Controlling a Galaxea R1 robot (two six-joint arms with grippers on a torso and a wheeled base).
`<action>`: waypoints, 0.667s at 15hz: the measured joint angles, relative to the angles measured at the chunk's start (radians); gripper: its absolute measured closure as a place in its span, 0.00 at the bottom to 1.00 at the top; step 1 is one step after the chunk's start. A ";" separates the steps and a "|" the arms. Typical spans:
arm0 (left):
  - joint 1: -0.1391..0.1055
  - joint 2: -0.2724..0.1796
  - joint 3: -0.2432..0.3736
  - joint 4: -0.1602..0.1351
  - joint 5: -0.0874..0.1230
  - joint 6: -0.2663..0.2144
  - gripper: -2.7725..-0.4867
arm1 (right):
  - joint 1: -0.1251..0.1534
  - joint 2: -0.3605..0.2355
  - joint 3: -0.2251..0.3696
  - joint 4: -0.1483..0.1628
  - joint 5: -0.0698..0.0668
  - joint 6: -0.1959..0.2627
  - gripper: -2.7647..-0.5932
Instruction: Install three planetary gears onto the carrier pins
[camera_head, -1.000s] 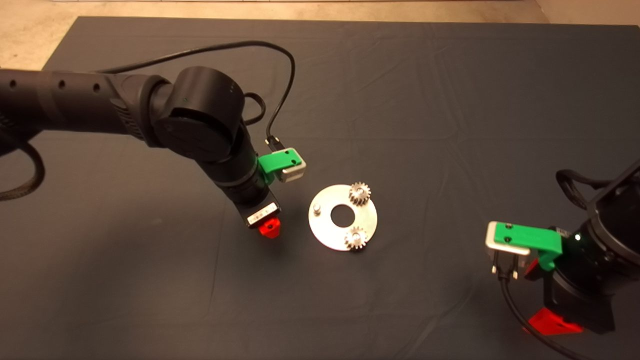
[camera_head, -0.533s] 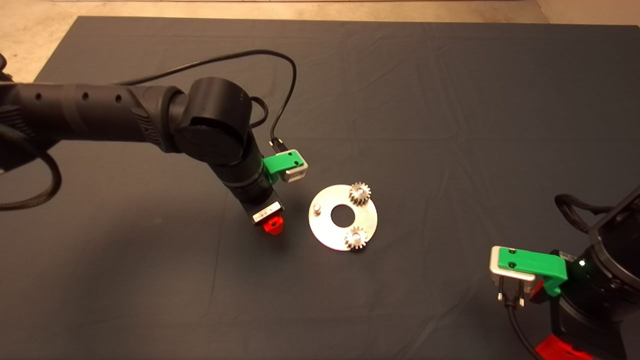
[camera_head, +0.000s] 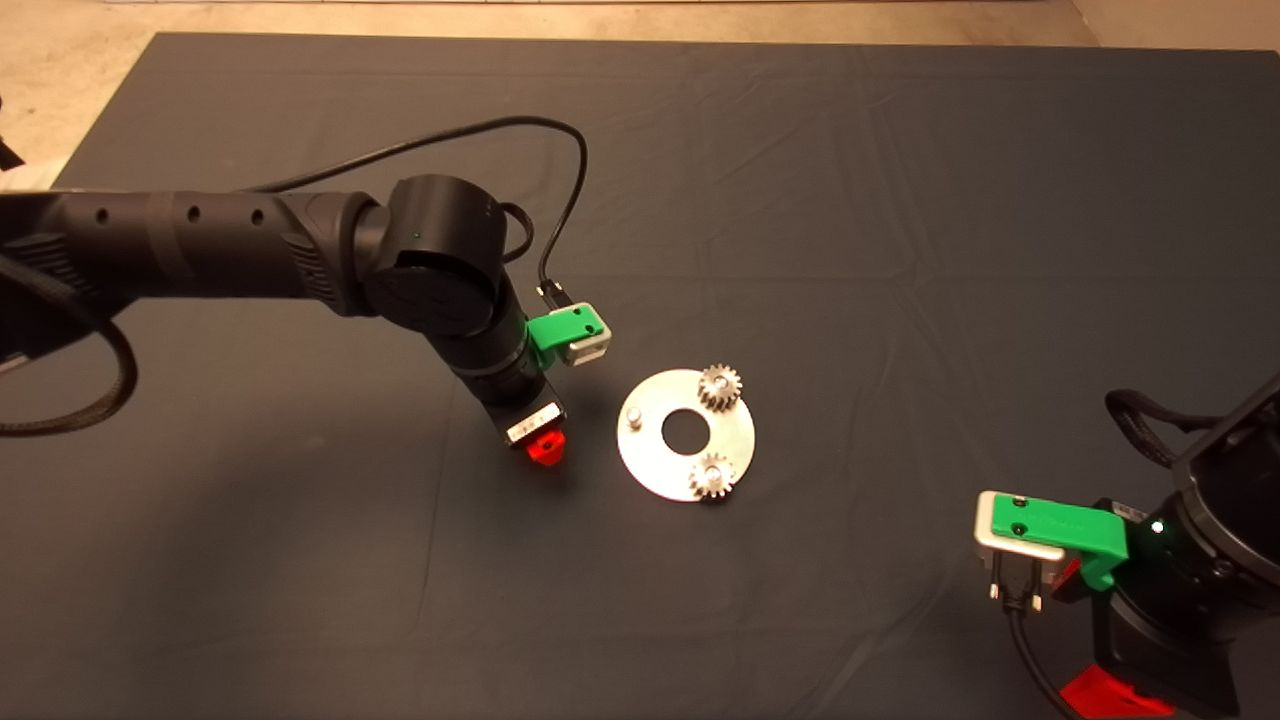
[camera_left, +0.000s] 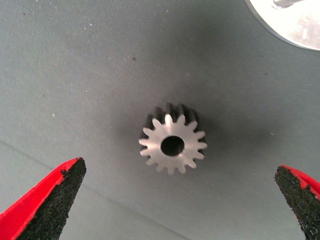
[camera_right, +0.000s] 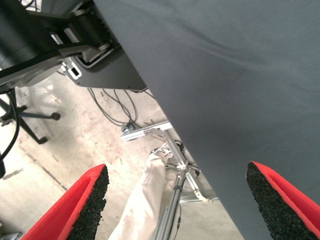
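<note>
Since it is a small solid metal spur gear, the loose third gear (camera_left: 173, 145) should handle as dense for its size, fully rigid, not fragile, and slick on its faces; judged best grip is across the toothed rim on opposite sides, pads biting the teeth and leaving the bore clear for the pin. Left gripper (camera_left: 180, 200) hangs right above it, fingers spread wide with nothing between them, the gear lying flat on the mat (camera_head: 800, 200) centred between the pads. Disc (camera_head: 740, 438) sits mid-mat; gears already seated at its 1 o'clock (camera_head: 719, 386) and 5 o'clock (camera_head: 712, 475), bare pin (camera_head: 634, 416) at 9 o'clock, the side nearest the left gripper. Only the left wrist view shows the loose gear, its open bore, and a sliver of disc edge close by; in the head view the left arm's wrist hides that gear entirely. Head view alone gives the pin count and which are filled. Right gripper (camera_right: 177, 200) parked at the mat's 4 o'clock edge, fingers wide, empty, its view looking past the mat edge to floor and cables
</note>
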 joint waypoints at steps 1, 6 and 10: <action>0.003 0.001 -0.003 0.004 0.000 0.003 0.00 | 0.000 0.000 0.001 -0.005 0.000 0.000 0.34; 0.015 0.002 -0.009 0.020 0.000 0.009 0.00 | 0.000 -0.003 0.011 -0.016 -0.001 0.000 0.34; 0.039 0.001 -0.014 0.031 0.000 0.011 0.00 | 0.000 -0.006 0.013 -0.018 0.000 0.000 0.34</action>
